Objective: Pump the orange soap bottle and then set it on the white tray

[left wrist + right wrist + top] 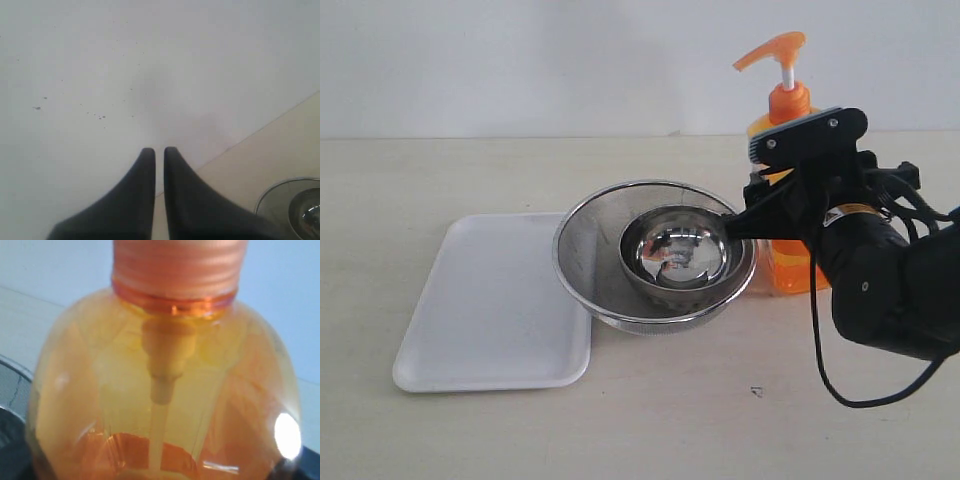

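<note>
The orange soap bottle (pixel 787 102) is held at a tilt at the right, just behind the steel bowls, with its pump head raised. My right gripper (pixel 770 215) is around the bottle's body and shut on it; one black finger shows on the side toward the bowls. In the right wrist view the orange soap bottle (pixel 165 390) fills the frame, with its dip tube showing through. The white tray (pixel 490 300) lies flat at the left with nothing on it. My left gripper (pixel 159 150) is shut and holds nothing; it is out of the exterior view.
A wide steel mesh bowl (pixel 585 250) sits between tray and bottle, touching the tray's right edge, with a smaller shiny bowl (pixel 675 250) inside it. The bowl's rim (pixel 280 190) shows in the left wrist view. A black cable (pixel 830 385) hangs from the right arm.
</note>
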